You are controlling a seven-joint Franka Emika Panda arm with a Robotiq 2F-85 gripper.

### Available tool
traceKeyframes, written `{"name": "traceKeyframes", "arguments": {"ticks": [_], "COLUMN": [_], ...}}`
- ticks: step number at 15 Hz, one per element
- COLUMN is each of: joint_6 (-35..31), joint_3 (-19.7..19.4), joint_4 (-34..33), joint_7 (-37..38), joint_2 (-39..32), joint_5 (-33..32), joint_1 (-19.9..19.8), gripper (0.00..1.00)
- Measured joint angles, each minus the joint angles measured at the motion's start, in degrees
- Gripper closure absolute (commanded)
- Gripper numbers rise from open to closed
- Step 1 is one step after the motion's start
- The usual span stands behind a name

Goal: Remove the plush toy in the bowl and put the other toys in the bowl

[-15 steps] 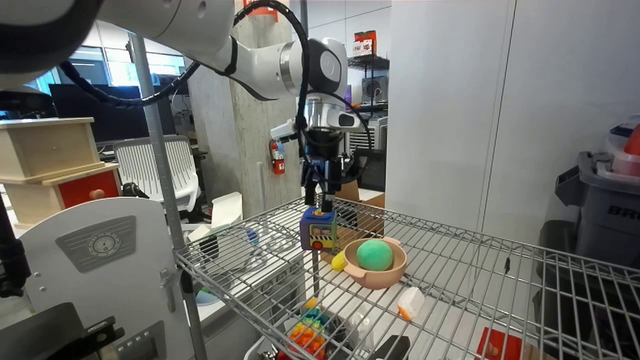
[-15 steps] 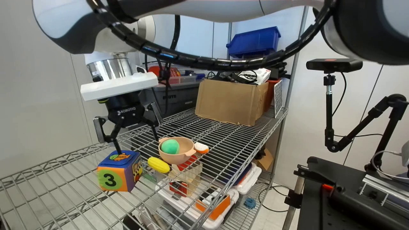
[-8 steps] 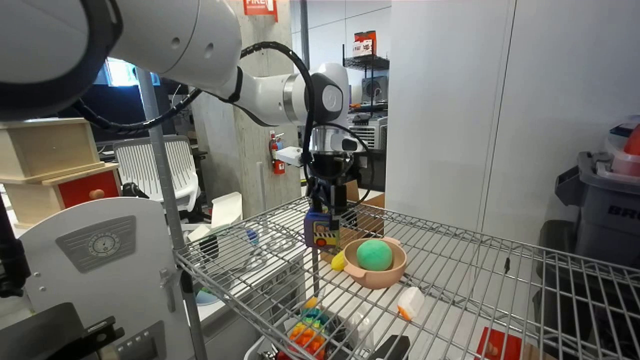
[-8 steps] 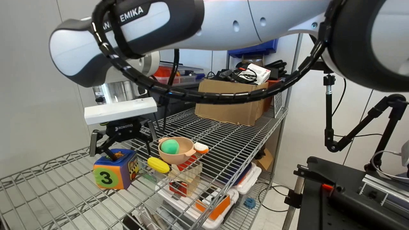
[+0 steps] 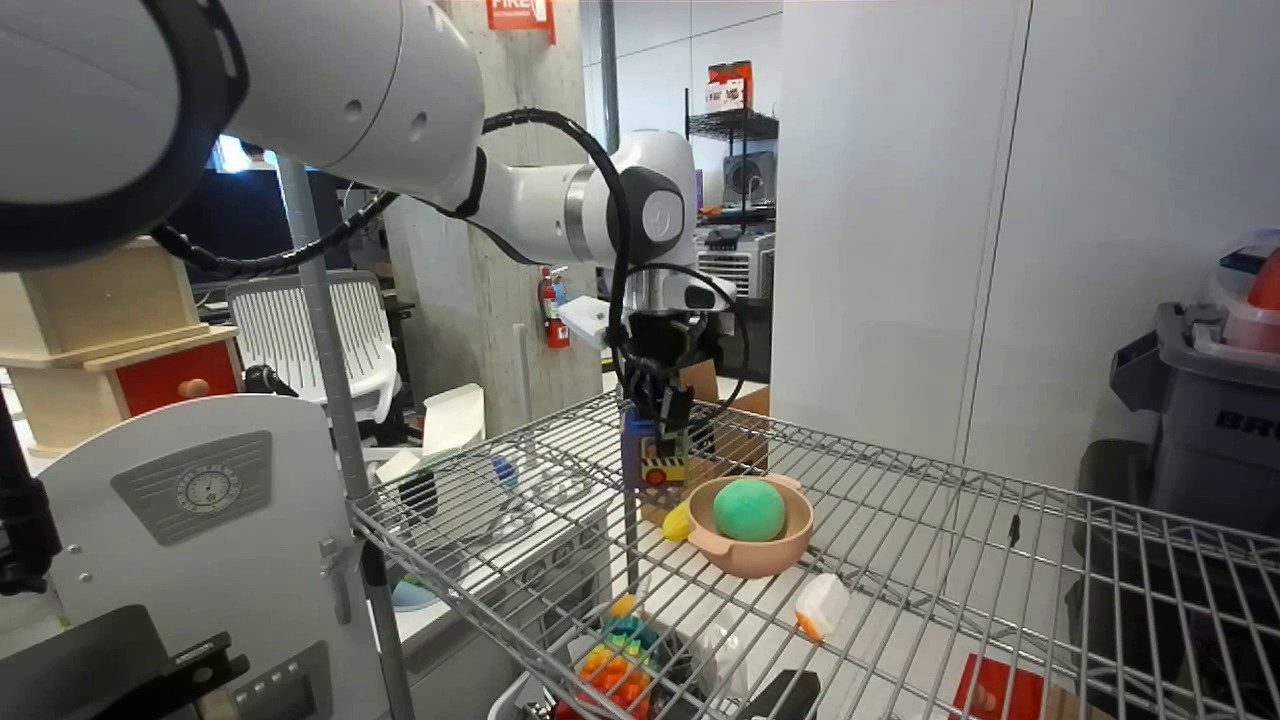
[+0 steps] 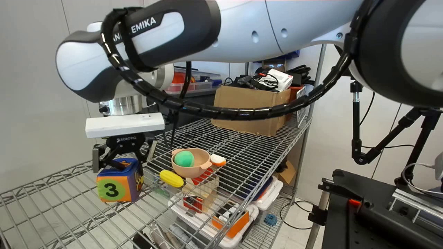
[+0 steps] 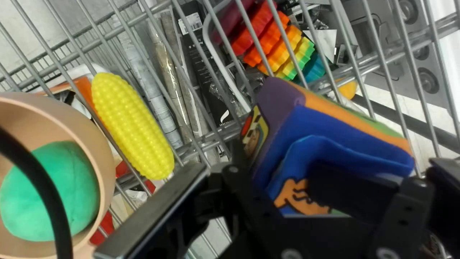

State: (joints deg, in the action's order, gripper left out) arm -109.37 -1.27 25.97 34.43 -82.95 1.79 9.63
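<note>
Just beside the bowl [image 6: 189, 172] on the wire-barred table [image 6: 256, 188], the yellow toy [image 7: 131, 126] lies lengthwise like an ear of corn, and judging by the task it is probably the one yet to go in. It looks like moulded plastic, so likely light and fairly stiff; the beaded rows should give some grip, though the rounded flanks could roll out of a pinch set too high. The best hold is probably across its narrow middle, low enough to pass the widest part yet clear of the bars, where fingertips might catch. The green toy [image 6: 184, 158] rests inside the bowl, round and smooth, perhaps a little soft; any shift of it would call for a squeeze at full width. On the bowl's far side from the yellow toy, what seems to be another toy [image 6: 217, 159], a small white-and-orange lump, sits out on the table; whether it is plush or hard plastic cannot be told, but it is likely light and should suit a gentle pinch across its body.

The end effector [image 6: 130, 166] is down at the number block [image 6: 121, 183], fingers closing on it, the blue top buckling in their squeeze. The block looks cloth-covered and squashy, so opposite side faces should hold better than the buckled top.
</note>
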Motion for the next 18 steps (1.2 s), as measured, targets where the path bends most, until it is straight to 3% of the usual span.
{"name": "traceKeyframes", "arguments": {"ticks": [2, 9, 16, 17, 18], "joint_6": [-1.4, -9.9, -9.9, -9.7, -9.3], "joint_3": [0.0, -3.8, -4.5, -4.4, -3.9], "joint_4": [0.0, -0.3, -0.8, -0.7, -0.6], "joint_7": [0.0, 0.0, -0.3, -0.5, -0.9], "joint_2": [0.0, 0.5, 3.0, 3.0, 3.0], "joint_5": [0.0, -2.9, -2.9, -2.8, -2.6], "joint_1": [-0.2, -0.2, -2.0, -2.0, -1.9], "gripper": [0.99, 1.0, 1.0, 0.74, 0.73]}}
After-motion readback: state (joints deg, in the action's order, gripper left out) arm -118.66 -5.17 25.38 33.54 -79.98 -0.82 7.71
